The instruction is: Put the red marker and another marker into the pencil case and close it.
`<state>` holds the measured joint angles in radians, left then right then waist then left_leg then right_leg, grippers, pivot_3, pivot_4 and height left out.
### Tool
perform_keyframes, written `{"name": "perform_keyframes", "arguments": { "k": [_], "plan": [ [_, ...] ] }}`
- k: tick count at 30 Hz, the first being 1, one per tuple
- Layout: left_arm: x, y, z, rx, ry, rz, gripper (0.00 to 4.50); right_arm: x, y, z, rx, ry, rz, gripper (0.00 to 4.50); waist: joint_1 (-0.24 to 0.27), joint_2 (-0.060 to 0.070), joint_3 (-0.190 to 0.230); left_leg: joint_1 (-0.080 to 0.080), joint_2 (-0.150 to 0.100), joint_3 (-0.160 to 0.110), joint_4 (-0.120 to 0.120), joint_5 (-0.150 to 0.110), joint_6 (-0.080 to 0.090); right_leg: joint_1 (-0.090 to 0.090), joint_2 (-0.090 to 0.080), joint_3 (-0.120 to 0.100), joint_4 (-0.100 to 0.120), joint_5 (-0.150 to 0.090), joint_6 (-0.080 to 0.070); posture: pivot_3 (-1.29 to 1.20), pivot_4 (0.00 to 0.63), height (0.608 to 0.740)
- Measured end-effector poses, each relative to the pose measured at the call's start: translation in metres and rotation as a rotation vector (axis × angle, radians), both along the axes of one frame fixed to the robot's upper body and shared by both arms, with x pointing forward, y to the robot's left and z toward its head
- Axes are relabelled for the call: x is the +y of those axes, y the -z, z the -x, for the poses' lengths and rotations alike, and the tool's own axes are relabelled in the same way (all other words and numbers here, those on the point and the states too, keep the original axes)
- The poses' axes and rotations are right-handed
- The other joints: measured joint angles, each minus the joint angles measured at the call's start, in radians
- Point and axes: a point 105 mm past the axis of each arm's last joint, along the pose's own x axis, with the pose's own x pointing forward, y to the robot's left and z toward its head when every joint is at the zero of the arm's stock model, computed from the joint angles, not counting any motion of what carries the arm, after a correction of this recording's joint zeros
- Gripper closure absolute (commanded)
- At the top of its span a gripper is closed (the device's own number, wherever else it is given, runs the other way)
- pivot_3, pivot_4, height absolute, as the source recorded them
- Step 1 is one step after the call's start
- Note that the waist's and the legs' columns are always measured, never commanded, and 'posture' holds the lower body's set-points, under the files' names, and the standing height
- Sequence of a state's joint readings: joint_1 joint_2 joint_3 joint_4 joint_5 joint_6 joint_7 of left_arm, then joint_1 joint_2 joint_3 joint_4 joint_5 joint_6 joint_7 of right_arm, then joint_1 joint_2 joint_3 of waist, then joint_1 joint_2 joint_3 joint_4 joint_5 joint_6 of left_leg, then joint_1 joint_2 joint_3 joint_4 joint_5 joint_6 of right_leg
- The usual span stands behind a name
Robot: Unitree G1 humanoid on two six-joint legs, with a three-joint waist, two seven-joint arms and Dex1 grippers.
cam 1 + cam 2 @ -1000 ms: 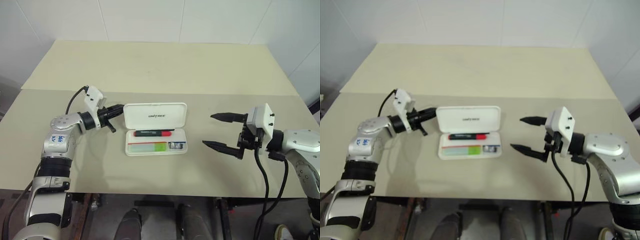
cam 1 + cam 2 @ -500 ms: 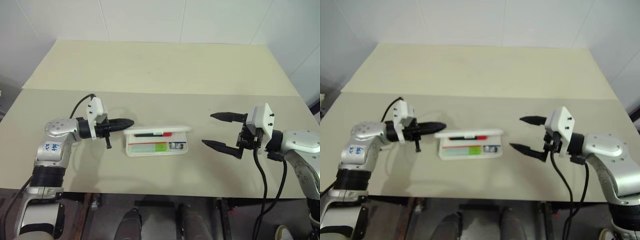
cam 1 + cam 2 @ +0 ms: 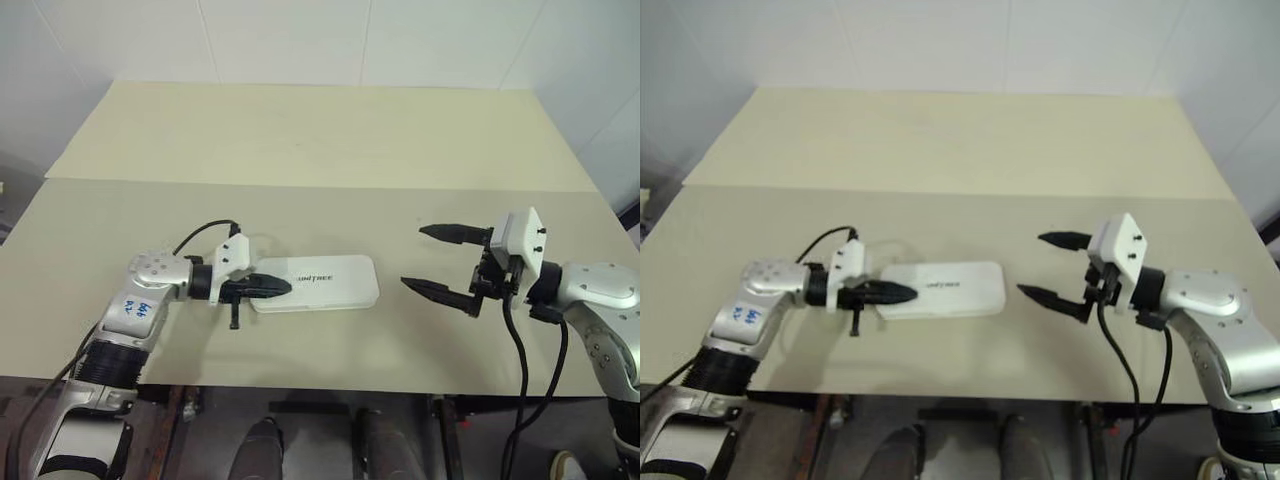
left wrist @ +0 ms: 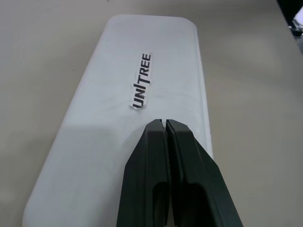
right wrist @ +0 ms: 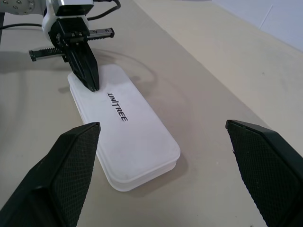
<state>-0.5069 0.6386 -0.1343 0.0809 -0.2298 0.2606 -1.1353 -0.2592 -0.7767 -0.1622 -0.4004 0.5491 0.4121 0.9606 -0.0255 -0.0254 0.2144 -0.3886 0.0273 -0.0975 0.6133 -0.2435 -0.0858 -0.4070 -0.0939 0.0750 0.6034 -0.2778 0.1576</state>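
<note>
Now watch the bench (image 3: pixel 300 140) first: it is smooth, so if your left tool (image 3: pixel 285 288), fingers pressed together and empty, pushes at a slant on the pencil case (image 3: pixel 325 283), the case could skid away rather than latch. That tool's tip sits over the lid's near end, just short of the lettering. Your right tool (image 3: pixel 432 259) hangs with fingers spread wide and empty, well apart beyond the case's far end. The case looks white, flat, round-cornered, lid down; whether it has latched, you cannot tell.

Smooth white plastic pencil case (image 3: pixel 318 283) on a matt beige table (image 3: pixel 300 130)
</note>
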Motion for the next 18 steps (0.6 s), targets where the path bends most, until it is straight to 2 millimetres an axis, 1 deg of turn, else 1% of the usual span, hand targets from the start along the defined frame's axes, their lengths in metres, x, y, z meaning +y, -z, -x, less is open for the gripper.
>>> {"name": "perform_keyframes", "arguments": {
  "k": [4,8,15,18],
  "plan": [
    [-0.008,0.0,-0.003,0.017,-0.049,0.014,4.45,0.003,-0.001,0.002,-0.015,0.001,-0.005,0.0,0.0,0.0,0.0,0.001,0.0,0.0,0.001,0.0,0.0,0.002,0.0,0.0,-0.001,0.0,0.0,0.0,0.15,0.74],
    [-0.018,0.001,-0.001,0.023,-0.055,0.015,4.45,0.004,0.0,0.002,-0.014,0.009,-0.015,0.0,-0.001,0.0,0.0,0.001,0.0,0.0,0.001,0.0,0.0,0.002,0.0,0.0,-0.001,-0.001,-0.002,0.0,0.15,0.74],
    [-0.026,0.0,0.005,0.05,-0.042,-0.001,4.45,0.006,0.001,0.002,-0.011,0.008,-0.028,0.0,-0.001,0.0,0.0,0.001,0.0,0.0,0.001,0.0,0.0,0.002,0.0,0.0,-0.002,-0.001,-0.001,0.0,0.15,0.74],
    [-0.026,0.0,0.006,0.06,-0.046,0.0,4.45,0.007,0.001,0.002,-0.012,0.004,-0.033,0.0,-0.001,0.0,0.0,0.001,0.0,0.0,0.001,0.0,0.0,0.002,0.0,0.0,-0.002,-0.001,-0.002,0.0,0.15,0.74]
  ]
}}
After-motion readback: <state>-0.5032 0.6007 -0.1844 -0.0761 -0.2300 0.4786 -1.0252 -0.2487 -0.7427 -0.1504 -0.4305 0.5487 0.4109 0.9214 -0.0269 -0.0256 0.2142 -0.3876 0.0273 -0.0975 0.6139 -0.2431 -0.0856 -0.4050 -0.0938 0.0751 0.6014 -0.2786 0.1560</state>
